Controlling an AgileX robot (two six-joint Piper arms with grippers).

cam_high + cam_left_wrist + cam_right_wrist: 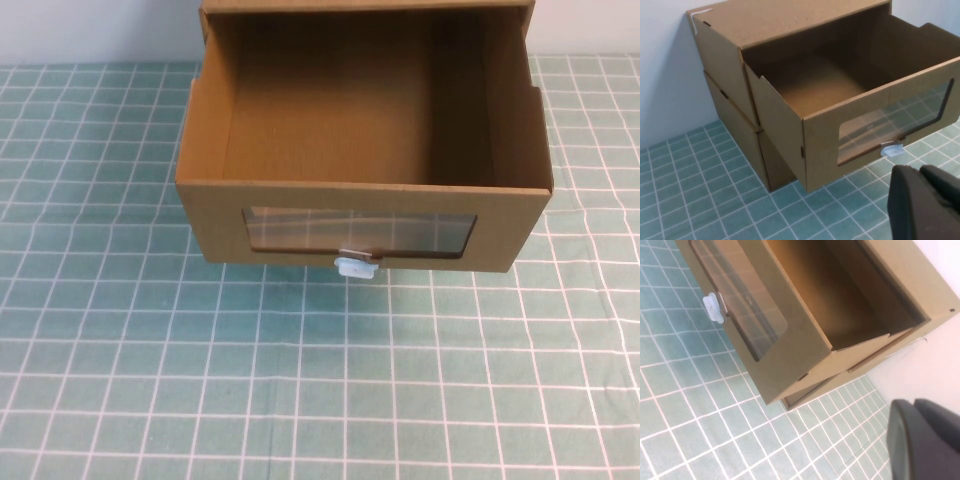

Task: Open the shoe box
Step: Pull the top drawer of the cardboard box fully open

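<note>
A brown cardboard shoe box [365, 120] stands at the back of the table, its drawer [362, 215] pulled out toward me and empty inside. The drawer front has a clear window [360, 232] and a small white pull tab [357, 265]. The same drawer [850, 115] and tab [891, 149] show in the left wrist view, where my left gripper [920, 172] hangs shut and empty off the box's front left. My right gripper [914, 407] is shut and empty, off to the box's right, looking at the drawer [805, 320] and tab [713, 307]. Neither gripper appears in the high view.
A green cloth with a white grid [300, 380] covers the table. A pale wall [90, 30] stands right behind the box. A lower cardboard tier [740, 130] sits under the pulled-out drawer.
</note>
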